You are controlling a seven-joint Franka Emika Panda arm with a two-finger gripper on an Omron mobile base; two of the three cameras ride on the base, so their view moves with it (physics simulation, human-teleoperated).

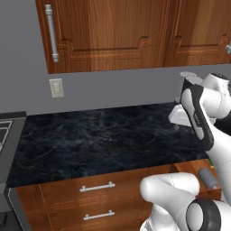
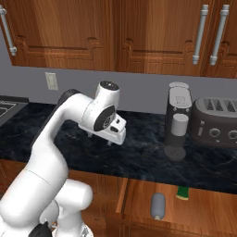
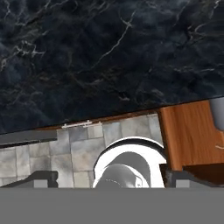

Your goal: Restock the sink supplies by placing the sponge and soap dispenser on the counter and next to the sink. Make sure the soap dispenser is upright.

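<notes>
The gripper [image 2: 110, 141] is held above the counter [image 2: 139, 152], pointing down; its fingers are wide apart. Below and to the right of the hand, an open drawer [image 2: 203, 203] is seen, in which the grey soap dispenser [image 2: 158, 206] lies on its side, just beside the green sponge [image 2: 183, 193].

a kitchen: black marble counter [image 2: 143, 157], wood cabinets [image 2: 92, 32], toaster [image 2: 216, 122], coffee machine [image 2: 178, 118].
</notes>
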